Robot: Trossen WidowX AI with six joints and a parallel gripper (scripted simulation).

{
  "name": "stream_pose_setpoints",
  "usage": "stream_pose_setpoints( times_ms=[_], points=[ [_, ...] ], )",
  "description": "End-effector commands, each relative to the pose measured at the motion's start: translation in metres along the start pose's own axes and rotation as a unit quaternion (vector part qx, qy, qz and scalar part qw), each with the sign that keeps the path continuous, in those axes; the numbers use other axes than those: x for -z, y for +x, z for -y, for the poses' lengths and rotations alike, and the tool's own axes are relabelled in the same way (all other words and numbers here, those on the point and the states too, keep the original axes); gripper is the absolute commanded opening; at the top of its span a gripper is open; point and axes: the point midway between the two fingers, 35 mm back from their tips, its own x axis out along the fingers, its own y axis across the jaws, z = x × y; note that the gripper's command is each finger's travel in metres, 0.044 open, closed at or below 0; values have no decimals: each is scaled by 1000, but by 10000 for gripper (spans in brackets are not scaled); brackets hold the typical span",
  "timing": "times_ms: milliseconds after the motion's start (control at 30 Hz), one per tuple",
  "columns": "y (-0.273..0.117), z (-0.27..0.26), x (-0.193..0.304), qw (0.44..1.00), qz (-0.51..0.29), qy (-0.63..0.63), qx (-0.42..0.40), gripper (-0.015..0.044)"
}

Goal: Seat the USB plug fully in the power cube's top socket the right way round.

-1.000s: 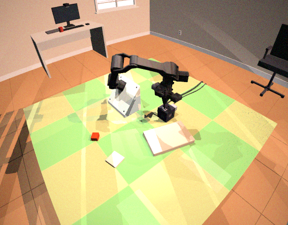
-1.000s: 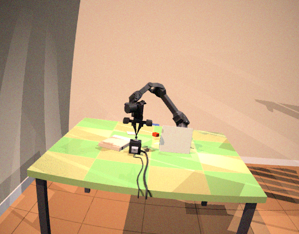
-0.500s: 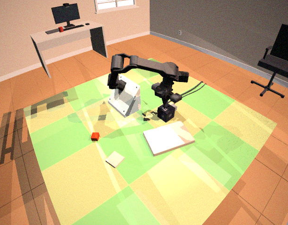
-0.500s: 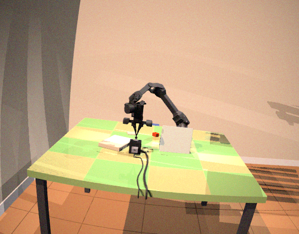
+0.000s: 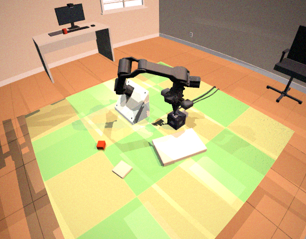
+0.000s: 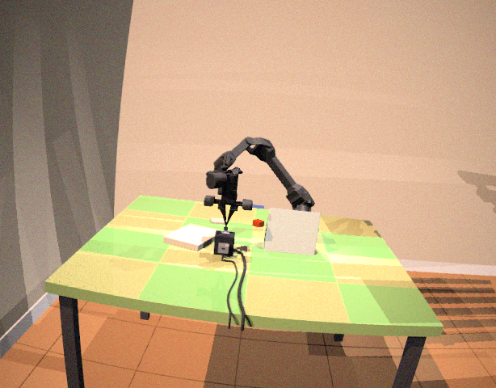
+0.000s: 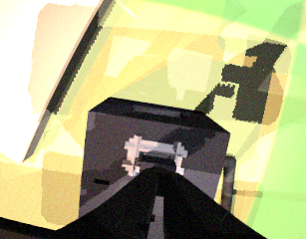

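Observation:
The black power cube (image 5: 176, 122) (image 6: 224, 246) (image 7: 108, 144) stands on the table. The socket (image 7: 157, 144) on its top has a light metal rim. My gripper (image 5: 175, 112) (image 6: 226, 227) (image 7: 159, 181) points straight down over the socket, its fingertips close together just above the cube's top. It is shut on the USB plug, a small dark body that shows just under the fingertips in the exterior view. The fingers hide most of the plug in the wrist view, so how deep it sits and which way round it is cannot be told.
A thick white slab (image 5: 179, 146) (image 6: 191, 236) lies close beside the cube. Cables (image 5: 204, 96) (image 6: 241, 288) run from the cube over the table edge. A white slanted stand (image 5: 135, 102) (image 6: 292, 231), a red block (image 5: 101, 144) (image 6: 258, 222) and a small pale tile (image 5: 122, 169) are also on the table.

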Motion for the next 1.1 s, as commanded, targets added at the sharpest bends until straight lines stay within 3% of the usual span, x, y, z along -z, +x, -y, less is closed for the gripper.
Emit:
stream_pose_setpoints(
  times_ms=[0, 1067],
  points=[
    [1, 0, 0, 1000, 1, -2, -2, 0],
    [5, 0, 0, 1000, 1, -2, -2, 0]
  ],
)
